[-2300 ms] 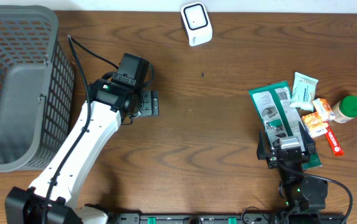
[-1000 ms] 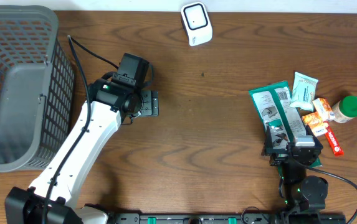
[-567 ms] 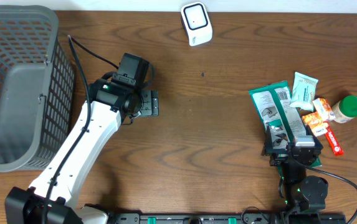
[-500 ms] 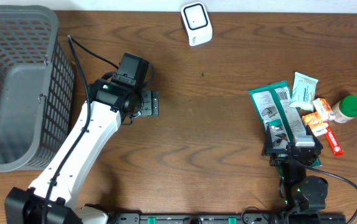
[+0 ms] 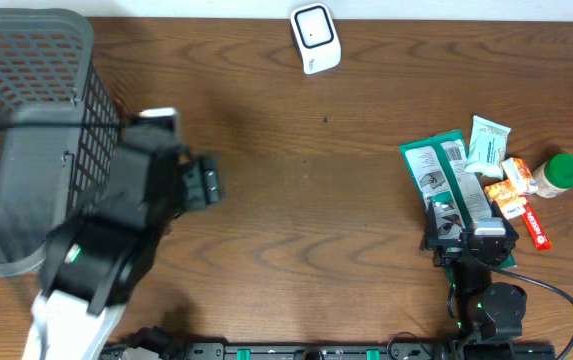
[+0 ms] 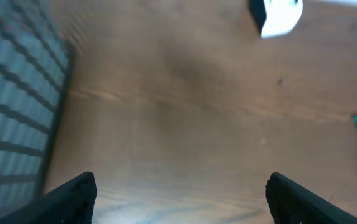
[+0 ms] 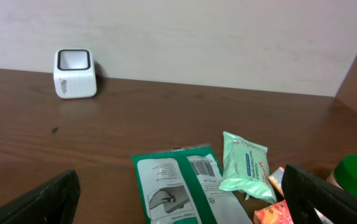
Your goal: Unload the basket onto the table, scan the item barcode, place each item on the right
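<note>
A flat green package (image 5: 436,165) lies at the right of the table, its white back label and barcode (image 7: 204,167) facing up. My right gripper (image 5: 469,235) hovers over its near end, open, the package (image 7: 178,186) showing between the wide-apart fingers with nothing gripped. The white scanner (image 5: 315,38) stands at the far edge of the table, also in the right wrist view as a scanner (image 7: 74,73). My left gripper (image 5: 206,183) is open and empty above bare wood next to the basket, blurred by motion. Its wrist view shows both fingers far apart (image 6: 181,186).
A grey mesh basket (image 5: 26,130) fills the far left. Beside the green package lie a pale green packet (image 5: 487,143), orange packets (image 5: 511,190), a red tube (image 5: 534,225) and a green-capped bottle (image 5: 558,175).
My left arm has swung left toward the basket and risen nearer the overhead camera. The right gripper shifted slightly right over the package earlier and has since stayed still.
</note>
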You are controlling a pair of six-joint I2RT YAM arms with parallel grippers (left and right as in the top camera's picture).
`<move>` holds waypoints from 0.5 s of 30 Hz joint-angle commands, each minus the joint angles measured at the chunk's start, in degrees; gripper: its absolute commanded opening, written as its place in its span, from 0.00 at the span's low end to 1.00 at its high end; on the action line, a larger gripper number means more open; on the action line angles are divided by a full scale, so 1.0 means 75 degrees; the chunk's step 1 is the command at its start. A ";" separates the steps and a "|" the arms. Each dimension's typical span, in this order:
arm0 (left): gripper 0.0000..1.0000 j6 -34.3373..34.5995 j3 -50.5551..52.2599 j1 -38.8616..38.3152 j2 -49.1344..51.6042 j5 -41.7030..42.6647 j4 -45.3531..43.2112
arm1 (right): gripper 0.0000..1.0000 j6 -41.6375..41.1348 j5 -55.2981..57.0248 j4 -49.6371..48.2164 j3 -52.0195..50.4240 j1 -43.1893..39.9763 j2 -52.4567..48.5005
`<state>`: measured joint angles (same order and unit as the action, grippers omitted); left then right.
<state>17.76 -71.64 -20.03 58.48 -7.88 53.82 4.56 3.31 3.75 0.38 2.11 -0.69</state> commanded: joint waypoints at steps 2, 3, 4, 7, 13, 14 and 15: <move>0.87 -0.0023 -0.0006 0.0012 -0.0825 -0.0790 0.0224 | 0.99 -0.0117 0.0096 0.0017 -0.0009 -0.0020 0.0055; 0.87 -0.0020 -0.0006 0.0012 -0.0953 -0.0880 0.0347 | 0.99 -0.0117 0.0096 0.0017 -0.0009 -0.0020 0.0055; 0.87 -0.0020 -0.0006 0.0012 -0.1046 -0.0909 0.0458 | 0.99 -0.0117 0.0096 0.0017 -0.0009 -0.0020 0.0055; 0.87 0.0017 0.0023 0.0154 -0.1373 -0.0886 0.0717 | 0.99 -0.0117 0.0096 0.0017 -0.0009 -0.0020 0.0055; 0.87 0.0286 0.1049 0.0991 -0.2681 -0.0405 0.0490 | 0.99 -0.0117 0.0096 0.0017 -0.0009 -0.0020 0.0055; 0.87 0.0408 0.1329 0.1116 -0.2943 -0.0408 0.0373 | 0.99 -0.0117 0.0096 0.0017 -0.0009 -0.0020 0.0055; 0.87 0.0516 0.1638 0.1212 -0.3206 -0.0408 0.0221 | 0.99 -0.0117 0.0096 0.0017 -0.0009 -0.0020 0.0055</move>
<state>18.63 -65.04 -13.52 39.81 -11.90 57.49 4.56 3.46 3.73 0.38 2.11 -0.67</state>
